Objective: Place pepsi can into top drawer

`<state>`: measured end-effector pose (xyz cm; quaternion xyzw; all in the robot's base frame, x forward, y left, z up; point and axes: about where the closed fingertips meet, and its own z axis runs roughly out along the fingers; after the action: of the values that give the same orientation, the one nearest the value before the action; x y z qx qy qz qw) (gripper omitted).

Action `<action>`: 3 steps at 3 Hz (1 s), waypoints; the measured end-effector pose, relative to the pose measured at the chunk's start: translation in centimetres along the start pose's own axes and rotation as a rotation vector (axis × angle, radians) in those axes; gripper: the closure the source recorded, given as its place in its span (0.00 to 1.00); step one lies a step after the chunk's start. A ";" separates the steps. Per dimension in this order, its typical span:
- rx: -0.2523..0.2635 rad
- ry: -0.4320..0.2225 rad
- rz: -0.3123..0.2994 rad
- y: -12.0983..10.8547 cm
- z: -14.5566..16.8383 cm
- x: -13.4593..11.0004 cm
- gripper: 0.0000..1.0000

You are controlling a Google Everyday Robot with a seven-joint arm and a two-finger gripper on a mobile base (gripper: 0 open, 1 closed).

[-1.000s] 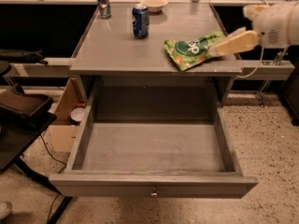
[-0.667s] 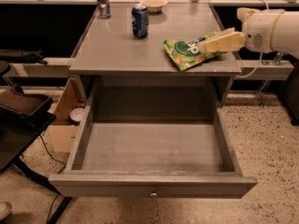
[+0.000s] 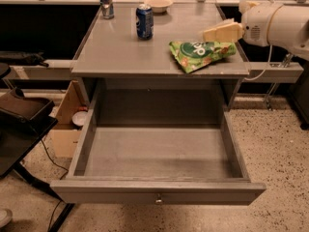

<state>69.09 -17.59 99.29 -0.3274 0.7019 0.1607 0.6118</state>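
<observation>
1. The gripper (image 3: pixel 212 33) has shifted left and slightly up across the right side of the frame. A second ago it hung over the right edge of the cabinet top (image 3: pixel 120 52). Now it sits over that top, above the upper right corner of the green snack bag (image 3: pixel 200 53).
2. The white arm behind the gripper has come further into view at the upper right.
3. We read this as the start of the reach towards the pepsi can (image 3: pixel 144 21). The gripper is nearer to the can than it was but well apart from it, with clear cabinet top between them.
4. The gripper is open. Nothing appears to be held in it.
5. The pepsi can stands upright in the upper middle of the frame, towards the back of the cabinet top. It has not moved between frames.
6. Just behind the pepsi can is a pale bowl (image 3: pixel 159 3). A slimmer, taller can (image 3: pixel 105 1) stands at the back left corner.
7. The top drawer (image 3: pixel 157 190) fills the lower half of the frame. It is pulled fully open, and no items are visible inside. It looks the same as in the earlier frames.
8. In our judgement the task is at an early stage. The drawer is ready, but the can has not yet been grasped.
</observation>
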 end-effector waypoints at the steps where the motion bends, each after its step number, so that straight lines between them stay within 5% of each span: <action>1: 0.053 -0.026 0.061 -2.9 4.5 -0.3 0.00; 2: 0.105 -0.049 0.139 -5.7 13.7 -1.1 0.00; 3: 0.111 -0.062 0.170 -6.1 18.6 -1.6 0.00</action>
<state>87.22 -10.01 98.19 -0.2271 0.7156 0.1832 0.6346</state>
